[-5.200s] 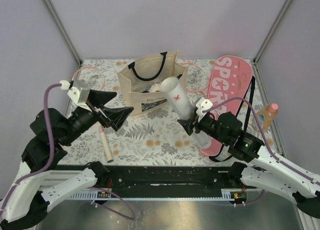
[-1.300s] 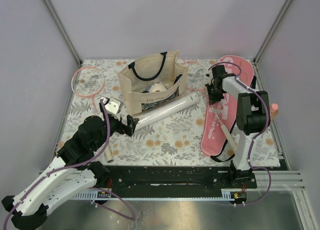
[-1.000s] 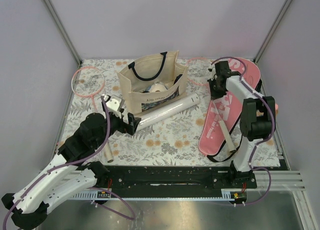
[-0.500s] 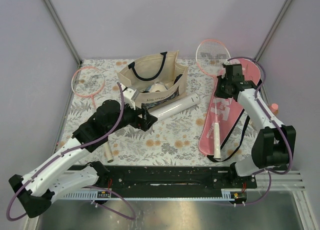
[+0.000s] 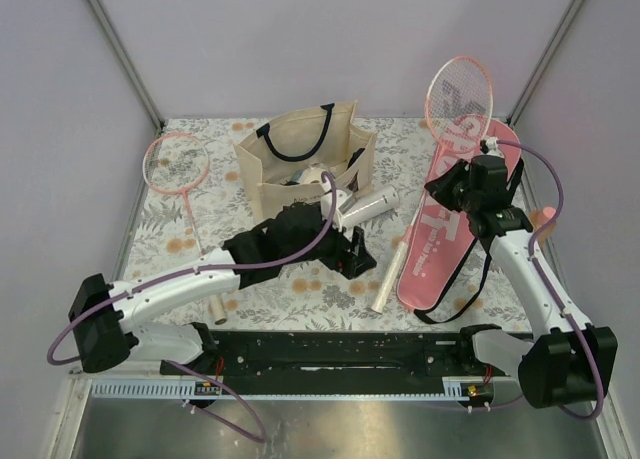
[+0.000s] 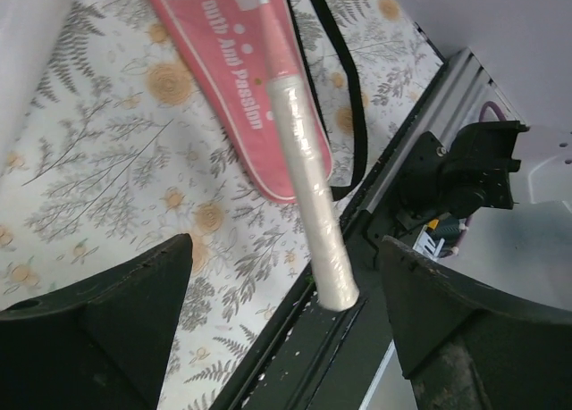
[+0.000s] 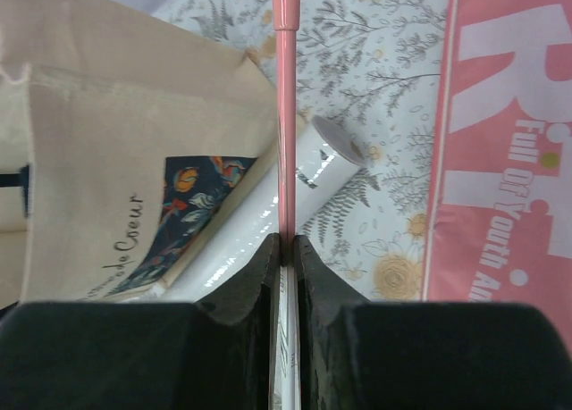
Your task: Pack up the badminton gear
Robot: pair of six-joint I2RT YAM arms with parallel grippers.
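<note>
While the right gripper clamps the shaft of one pink racket, the head stands at upper right and the handle sits low centre beside the SPORT cover. We judge that loading the cover is in hand. Next, the left gripper, spread and empty, must steady that handle.

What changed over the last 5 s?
The right end effector let go of the tube, now lying by the tote bag, then gripped a racket and raised it off the cover. The left end effector, open, swung over toward its handle. The other racket stayed put.
</note>
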